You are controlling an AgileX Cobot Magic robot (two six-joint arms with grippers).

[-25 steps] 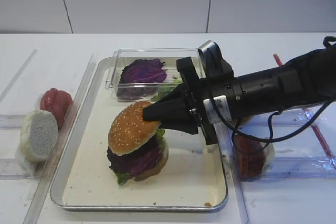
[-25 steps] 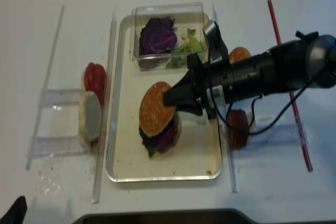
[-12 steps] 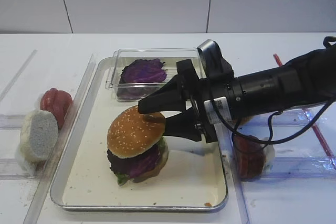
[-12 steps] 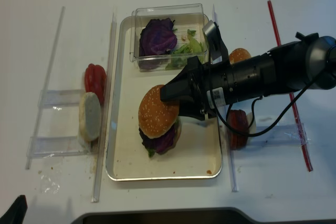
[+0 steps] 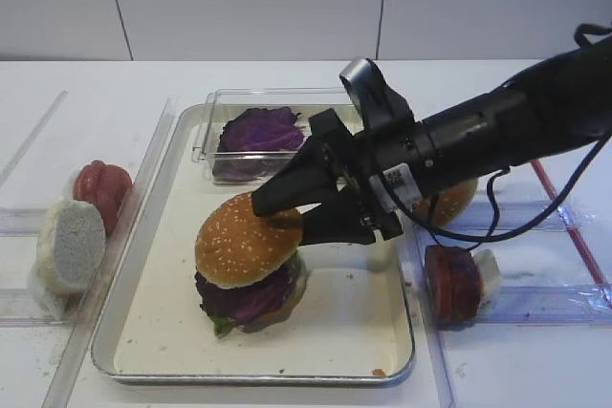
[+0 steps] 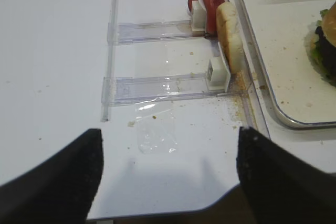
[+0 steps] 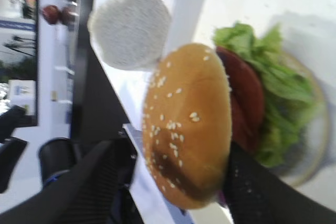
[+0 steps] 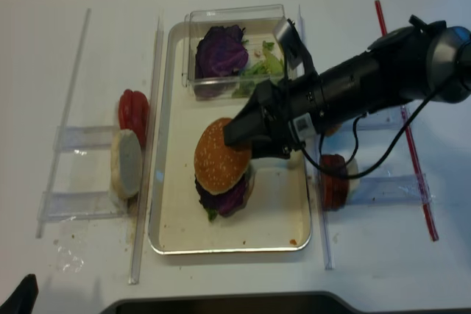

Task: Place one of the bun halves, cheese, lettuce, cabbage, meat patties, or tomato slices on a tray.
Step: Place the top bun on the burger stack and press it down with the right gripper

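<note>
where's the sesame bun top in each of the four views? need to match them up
Exterior high: sesame bun top left of centre, capping the stack on the tray.
Realsense high: centre, just left of the right gripper.
Right wrist: centre, between the dark fingers.
Left wrist: only a sliver at the right edge.
Shared landmark: the white cut bun half.

Right gripper (image 5: pixel 296 213) jaws spread, arm angled down leftward; left gripper (image 6: pixel 168 177) fingers apart, high.
</note>
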